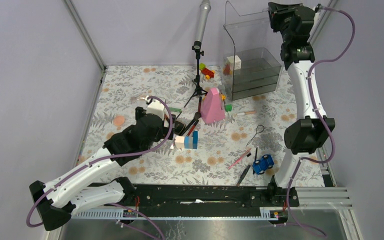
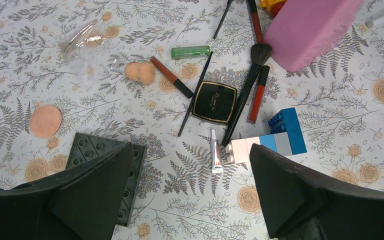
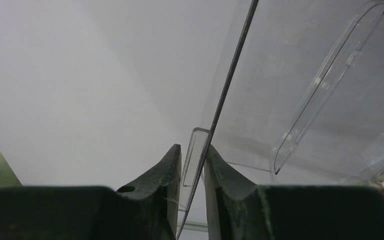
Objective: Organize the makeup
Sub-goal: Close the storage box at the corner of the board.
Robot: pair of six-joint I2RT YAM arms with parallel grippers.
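In the left wrist view the makeup lies in a loose heap: a black square compact (image 2: 215,101), a green tube (image 2: 190,51), a peach sponge (image 2: 140,72), a round peach pad (image 2: 45,121), a black-handled brush (image 2: 247,85), a red gloss stick (image 2: 258,95), a brown pencil (image 2: 171,76) and a small silver tube (image 2: 215,157). My left gripper (image 2: 191,150) is open and empty, hovering well above them (image 1: 172,125). A flat dark studded square (image 2: 105,170) lies under its left finger. My right gripper (image 3: 192,150) is raised at the back right (image 1: 280,12), shut on the edge of the clear organizer's lid (image 1: 242,20).
The clear drawer organizer (image 1: 252,72) stands at the back right. A tall pink cone (image 1: 212,106), coloured blocks (image 1: 186,141) and a microphone stand (image 1: 198,50) crowd the middle. A pink pencil (image 1: 239,160), a black pencil (image 1: 243,174) and a blue toy car (image 1: 263,163) lie front right.
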